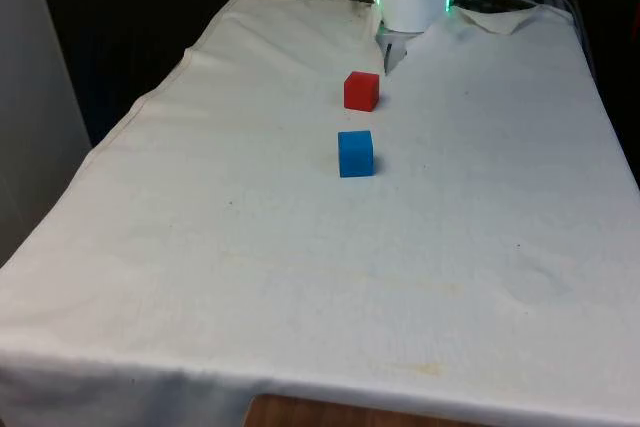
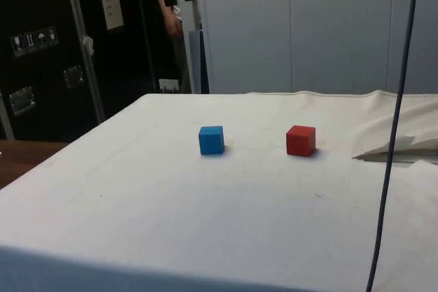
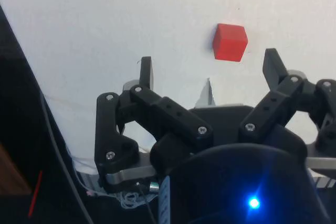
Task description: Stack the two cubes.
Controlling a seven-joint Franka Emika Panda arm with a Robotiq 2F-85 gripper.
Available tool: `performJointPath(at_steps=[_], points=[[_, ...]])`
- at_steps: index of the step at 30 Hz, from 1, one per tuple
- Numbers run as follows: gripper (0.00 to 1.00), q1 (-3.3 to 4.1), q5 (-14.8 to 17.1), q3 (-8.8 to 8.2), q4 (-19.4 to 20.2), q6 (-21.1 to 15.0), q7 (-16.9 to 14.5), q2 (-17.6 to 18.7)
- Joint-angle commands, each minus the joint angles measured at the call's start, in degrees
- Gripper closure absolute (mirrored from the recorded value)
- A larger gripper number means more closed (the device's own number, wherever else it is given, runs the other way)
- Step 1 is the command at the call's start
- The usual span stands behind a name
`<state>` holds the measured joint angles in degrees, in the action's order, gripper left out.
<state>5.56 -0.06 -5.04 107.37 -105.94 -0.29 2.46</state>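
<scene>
Cubes red (image 1: pixel 361 90) and blue (image 1: pixel 355 153) apart

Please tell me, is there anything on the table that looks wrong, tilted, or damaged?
Nothing stands out. The red cube and the blue cube both sit flat on the white cloth, apart from each other and not yet stacked. The gripper hangs open above the cloth, holding nothing.

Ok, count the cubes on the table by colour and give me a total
Red cube: 1
Blue cube: 1
Total: 2 cubes, standing apart on the cloth, none stacked.
</scene>
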Motion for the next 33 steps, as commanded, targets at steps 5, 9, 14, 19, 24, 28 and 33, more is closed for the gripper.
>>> performJointPath(at_steps=[5, 9, 14, 19, 24, 28, 33], points=[[0.0, -0.06, 1.3, -0.11, 3.0, -2.1, -0.6, -1.3], [0.0, -0.06, 1.4, -0.17, 5.7, -3.5, -0.9, -3.0], [0.0, 0.0, 1.1, -0.17, 9.0, -5.1, -1.1, -5.3], [0.0, 0.0, 0.8, -0.11, 11.3, -5.7, -1.3, -7.3], [0.0, 0.06, 0.3, 0.11, 13.8, -6.2, -1.1, -9.3], [0.0, 0.06, -0.2, 0.63, 16.8, -7.3, -0.5, -11.5], [0.0, 0.0, -0.7, 1.15, 19.5, -8.8, 0.0, -13.2]])
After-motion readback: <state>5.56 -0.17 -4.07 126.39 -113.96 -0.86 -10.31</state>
